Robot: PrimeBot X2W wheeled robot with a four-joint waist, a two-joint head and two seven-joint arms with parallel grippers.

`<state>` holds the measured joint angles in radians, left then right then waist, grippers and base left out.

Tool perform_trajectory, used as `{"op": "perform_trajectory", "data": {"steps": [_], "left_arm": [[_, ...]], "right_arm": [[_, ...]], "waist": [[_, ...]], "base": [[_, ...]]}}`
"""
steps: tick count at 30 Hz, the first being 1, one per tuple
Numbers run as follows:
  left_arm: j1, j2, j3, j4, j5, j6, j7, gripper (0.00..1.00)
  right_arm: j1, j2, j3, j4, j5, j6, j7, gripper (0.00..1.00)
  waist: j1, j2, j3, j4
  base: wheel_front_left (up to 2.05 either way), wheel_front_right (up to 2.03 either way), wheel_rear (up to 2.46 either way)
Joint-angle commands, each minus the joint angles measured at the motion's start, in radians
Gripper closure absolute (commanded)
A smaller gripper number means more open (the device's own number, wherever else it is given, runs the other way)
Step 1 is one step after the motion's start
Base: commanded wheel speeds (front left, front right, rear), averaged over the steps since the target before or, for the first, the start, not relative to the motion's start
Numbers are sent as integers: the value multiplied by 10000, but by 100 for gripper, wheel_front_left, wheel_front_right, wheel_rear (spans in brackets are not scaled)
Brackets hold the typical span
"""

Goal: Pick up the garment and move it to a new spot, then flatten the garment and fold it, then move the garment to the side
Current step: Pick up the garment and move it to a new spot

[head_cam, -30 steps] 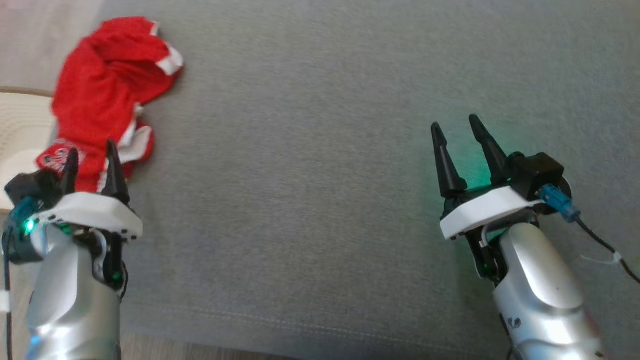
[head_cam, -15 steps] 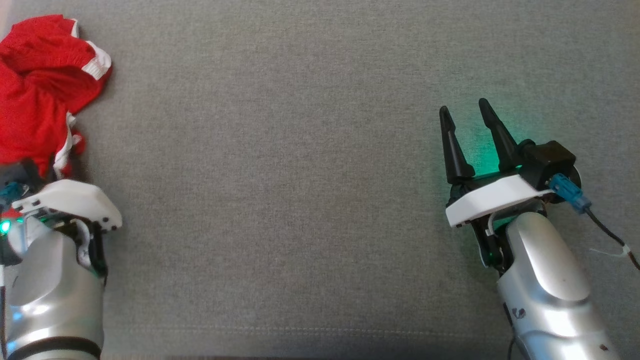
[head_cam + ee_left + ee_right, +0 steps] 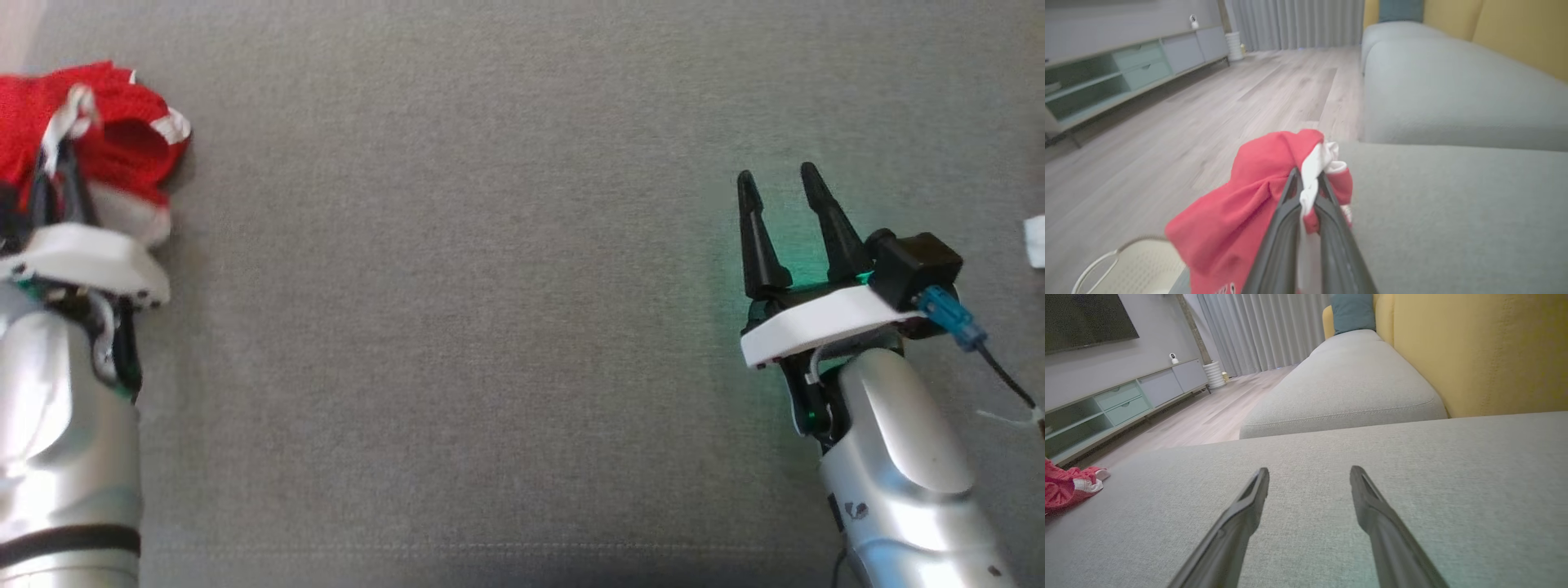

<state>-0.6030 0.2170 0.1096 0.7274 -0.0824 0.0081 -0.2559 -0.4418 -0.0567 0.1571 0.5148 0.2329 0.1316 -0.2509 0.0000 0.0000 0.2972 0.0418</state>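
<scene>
The garment (image 3: 106, 139) is a crumpled bright red mesh piece with white trim, bunched at the far left edge of the grey sofa cushion (image 3: 490, 286). My left gripper (image 3: 57, 155) is shut on a white-trimmed fold of the garment (image 3: 1241, 212); in the left wrist view the fingers (image 3: 1286, 212) pinch the white strip between them, with red cloth hanging to their left. My right gripper (image 3: 775, 184) hovers open over bare cushion at the right, and its fingers (image 3: 1249, 506) stand well apart. A bit of the garment (image 3: 1069, 486) lies at the far left in the right wrist view.
A cream basket (image 3: 1126, 269) stands on the wood floor (image 3: 1208, 106) just off the cushion's left edge. A second grey cushion (image 3: 1339, 392) and a yellow backrest (image 3: 1474, 351) lie beyond. A low cabinet (image 3: 1118, 404) lines the wall. A small white scrap (image 3: 1035, 241) sits at the right edge.
My left gripper has gone from open to shut on a white-trimmed fold of the garment. The head camera has swung right, shifting the whole picture. The right gripper stays open.
</scene>
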Motion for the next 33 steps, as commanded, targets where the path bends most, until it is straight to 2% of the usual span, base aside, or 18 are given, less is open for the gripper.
{"op": "perform_trajectory", "data": {"steps": [1,6,13,17,22,24,26,27,33], "left_arm": [[-539,384,99,-572,132,-56,-59,100],[-862,-106,-515,-1493,329,-342,-59,100],[-1225,-1072,-1609,-2031,412,-820,-59,100],[-1408,-1450,-2464,-2058,303,-1097,-59,100],[-1504,-1652,-3879,-2193,-158,-1231,-59,100],[-1578,-1660,-4680,-2475,-858,-1171,-59,100],[-1705,-1663,-5516,-2824,-1481,-947,-59,100],[-1870,-1664,-6291,-3154,-1973,-715,-59,100],[-2186,-1665,-7909,-3759,-2915,-202,-59,100]], "right_arm": [[-27,64,142,-311,96,-9,-109,0],[58,64,38,-316,317,-9,-109,0],[16,64,236,-370,648,-9,-109,0],[-56,64,315,-452,816,-9,-109,0],[-59,64,357,-547,1022,-9,-109,0],[-46,64,355,-565,1086,-9,-109,0],[-10,64,328,-596,1130,-9,-109,0],[20,64,283,-617,1175,-9,-109,0],[143,64,90,-671,1217,-9,-109,0]], "waist": [[0,0,-122,-136],[0,0,-281,-562],[0,0,-249,-1622],[0,0,-115,-2332],[0,0,31,-3177],[0,0,81,-3452],[0,0,113,-3672],[0,0,141,-3831],[0,0,139,-3874]], "base": [[0,0,0],[0,0,0],[0,0,0],[0,0,0],[0,0,0],[0,0,0],[0,0,0],[0,0,0],[0,0,0]]}}
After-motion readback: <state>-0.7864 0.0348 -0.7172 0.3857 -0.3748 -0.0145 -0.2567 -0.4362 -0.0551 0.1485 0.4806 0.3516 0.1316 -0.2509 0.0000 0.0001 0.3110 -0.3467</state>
